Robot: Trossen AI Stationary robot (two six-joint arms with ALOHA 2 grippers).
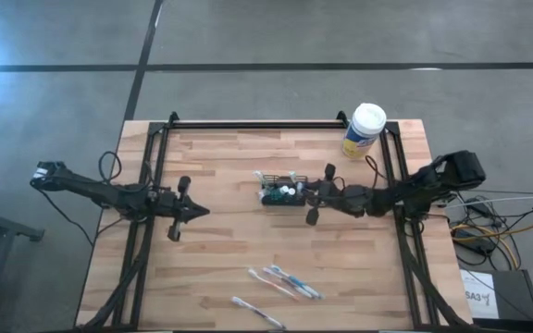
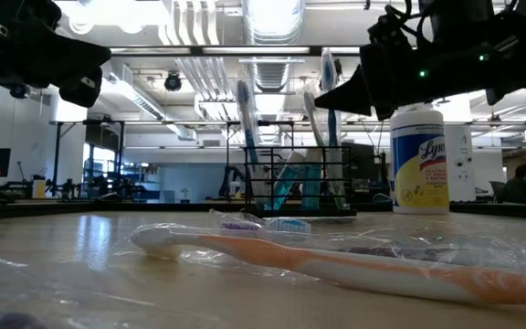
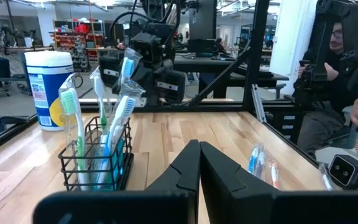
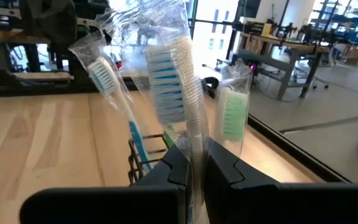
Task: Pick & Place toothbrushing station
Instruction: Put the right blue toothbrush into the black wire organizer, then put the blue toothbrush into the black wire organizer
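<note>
The black mesh caddy (image 1: 281, 193) stands upright near the middle of the worktop (image 1: 220, 250), wrapped toothbrushes sticking up out of it. The right hand (image 1: 315, 198) is right beside it, fingers pinched on the clear wrapper of a blue-bristled toothbrush (image 4: 174, 93) that rises from the caddy; the brush's lower end is hidden behind the fingers. The left hand (image 1: 189, 211) hangs well apart, fingers pressed together, empty. Loose wrapped toothbrushes (image 1: 285, 282) lie at the worktop's front edge, and a round canister (image 1: 365, 129) stands at the back.
</note>
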